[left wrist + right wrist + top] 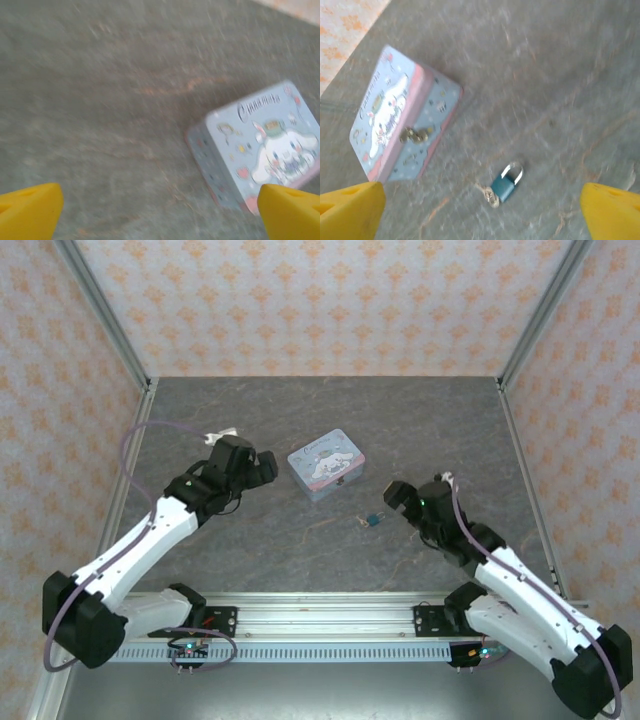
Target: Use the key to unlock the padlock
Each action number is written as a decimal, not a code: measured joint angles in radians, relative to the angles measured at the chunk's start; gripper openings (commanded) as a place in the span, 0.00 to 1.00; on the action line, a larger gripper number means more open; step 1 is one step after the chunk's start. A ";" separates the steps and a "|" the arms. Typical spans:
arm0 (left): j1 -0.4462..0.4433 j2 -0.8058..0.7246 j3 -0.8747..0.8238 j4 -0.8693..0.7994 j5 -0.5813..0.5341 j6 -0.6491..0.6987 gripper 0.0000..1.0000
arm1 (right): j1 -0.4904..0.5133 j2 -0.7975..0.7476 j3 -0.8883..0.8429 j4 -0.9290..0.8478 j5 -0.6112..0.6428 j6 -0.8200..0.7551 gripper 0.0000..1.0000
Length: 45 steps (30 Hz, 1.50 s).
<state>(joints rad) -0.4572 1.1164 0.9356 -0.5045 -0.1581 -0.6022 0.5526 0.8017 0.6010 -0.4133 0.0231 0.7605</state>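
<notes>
A tiny padlock (506,182) lies on the worktop (560,75), near-right of a tin (395,115), with the key (490,196) at its base. The left end effector (160,212) and right end effector (481,215) are spread and empty. The sliver-thin key could be knocked aside by a misjudged pinch.

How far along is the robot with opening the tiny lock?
Not clearly done: the key sits at the bottom of the padlock, maybe pushed in. In hand: nothing; the right claw and left claw are open and empty, the padlock lying on the table. Left: too blurry to tell whether the shackle is free, so turning may remain.
</notes>
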 measured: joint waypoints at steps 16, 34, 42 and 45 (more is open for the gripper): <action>0.177 -0.136 -0.425 0.531 -0.445 0.428 1.00 | -0.292 0.252 0.000 0.465 0.487 -0.625 0.99; 0.355 0.351 -0.558 1.196 -0.190 0.553 1.00 | -0.463 0.730 -0.270 1.241 0.232 -0.810 0.99; 0.393 0.383 -0.534 1.228 -0.044 0.578 1.00 | -0.541 0.739 -0.187 1.214 0.039 -0.806 0.99; 0.394 0.383 -0.532 1.229 -0.026 0.578 1.00 | -0.537 0.739 -0.189 1.214 0.021 -0.807 0.99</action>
<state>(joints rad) -0.0628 1.4998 0.4034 0.7250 -0.1841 -0.0238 0.0151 1.5402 0.4122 0.8005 0.0441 -0.0463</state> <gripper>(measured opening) 0.997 0.993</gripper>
